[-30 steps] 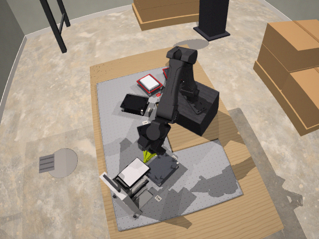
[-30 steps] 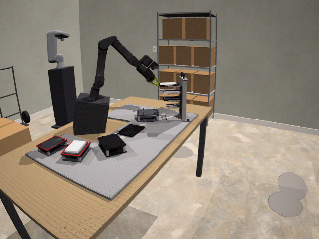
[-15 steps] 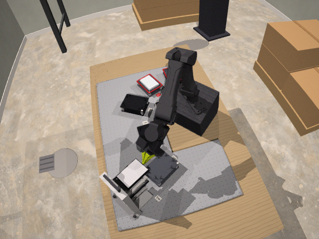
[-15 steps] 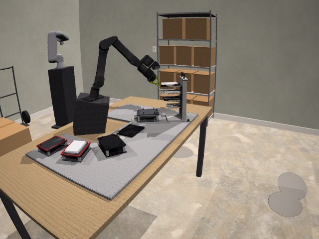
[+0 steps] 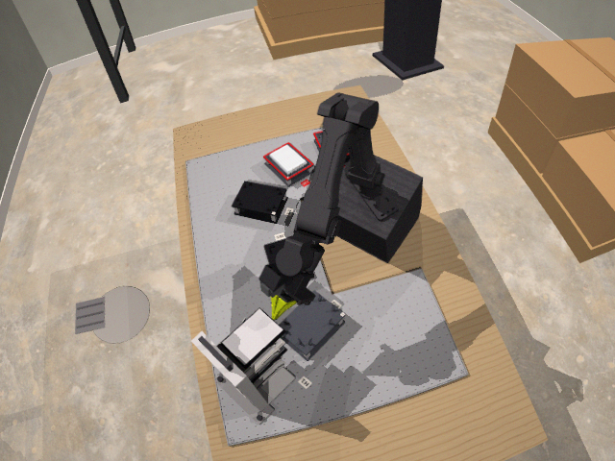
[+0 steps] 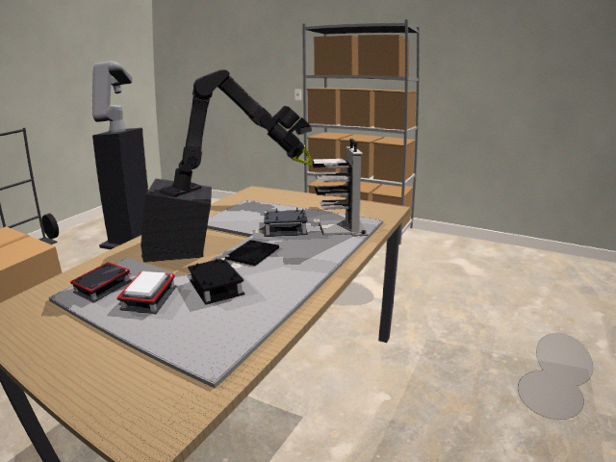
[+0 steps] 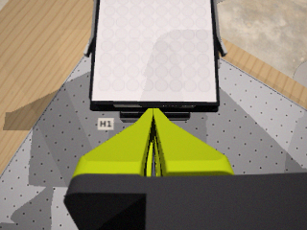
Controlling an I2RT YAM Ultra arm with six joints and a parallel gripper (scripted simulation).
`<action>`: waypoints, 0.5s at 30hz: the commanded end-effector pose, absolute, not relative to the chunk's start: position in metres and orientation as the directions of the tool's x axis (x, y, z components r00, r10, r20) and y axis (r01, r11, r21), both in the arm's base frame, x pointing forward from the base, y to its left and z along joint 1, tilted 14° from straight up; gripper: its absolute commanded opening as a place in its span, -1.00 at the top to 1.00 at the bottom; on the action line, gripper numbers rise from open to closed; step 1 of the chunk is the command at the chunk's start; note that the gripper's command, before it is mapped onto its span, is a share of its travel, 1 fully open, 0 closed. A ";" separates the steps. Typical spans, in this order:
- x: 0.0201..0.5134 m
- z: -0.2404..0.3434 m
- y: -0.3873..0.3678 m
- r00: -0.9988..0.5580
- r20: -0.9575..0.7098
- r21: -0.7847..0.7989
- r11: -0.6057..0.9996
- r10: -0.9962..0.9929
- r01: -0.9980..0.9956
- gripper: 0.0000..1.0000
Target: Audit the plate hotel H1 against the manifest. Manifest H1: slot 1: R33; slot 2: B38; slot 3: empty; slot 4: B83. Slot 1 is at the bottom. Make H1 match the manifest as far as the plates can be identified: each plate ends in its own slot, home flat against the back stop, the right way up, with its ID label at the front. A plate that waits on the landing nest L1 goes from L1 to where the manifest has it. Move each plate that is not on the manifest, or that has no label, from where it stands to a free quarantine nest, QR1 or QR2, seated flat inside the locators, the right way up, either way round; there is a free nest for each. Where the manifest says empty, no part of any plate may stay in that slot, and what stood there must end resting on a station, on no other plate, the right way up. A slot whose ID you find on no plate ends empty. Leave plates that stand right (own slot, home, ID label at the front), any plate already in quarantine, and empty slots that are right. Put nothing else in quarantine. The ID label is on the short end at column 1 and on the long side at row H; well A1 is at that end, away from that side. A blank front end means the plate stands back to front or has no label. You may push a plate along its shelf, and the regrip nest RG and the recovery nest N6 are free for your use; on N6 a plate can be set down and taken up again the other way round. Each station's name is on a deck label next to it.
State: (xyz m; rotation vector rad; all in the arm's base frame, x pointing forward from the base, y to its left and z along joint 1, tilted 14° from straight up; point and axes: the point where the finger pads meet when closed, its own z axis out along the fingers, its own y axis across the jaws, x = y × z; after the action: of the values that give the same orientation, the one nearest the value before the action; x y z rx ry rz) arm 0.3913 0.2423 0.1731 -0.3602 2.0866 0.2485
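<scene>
Plate [image 7: 153, 50] in top slot of hotel H1 [image 6: 355, 189]; clenched empty jaws' tips at its front edge.

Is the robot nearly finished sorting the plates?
Partly. One white plate already sits in a red-edged nest. Right now the shut, empty gripper meets the front edge of the top plate in the tower, probably pushing it. Plates on lower shelves remain unchecked.

Closed end effector [image 7: 153, 111] at top plate [image 7: 153, 50] edge
</scene>
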 end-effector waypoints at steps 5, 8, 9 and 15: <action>0.402 0.178 0.242 -0.489 -0.859 0.029 0.938 -0.153 -0.345 1.00; 0.403 0.178 0.243 -0.489 -0.859 0.030 0.937 -0.154 -0.347 1.00; 0.404 0.179 0.243 -0.489 -0.859 0.030 0.938 -0.153 -0.346 1.00; 0.407 0.179 0.244 -0.489 -0.859 0.030 0.938 -0.153 -0.345 1.00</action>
State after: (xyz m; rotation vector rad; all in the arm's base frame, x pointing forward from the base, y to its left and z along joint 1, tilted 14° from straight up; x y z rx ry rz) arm 0.3990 0.2447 0.1752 -0.3595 2.0870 0.2478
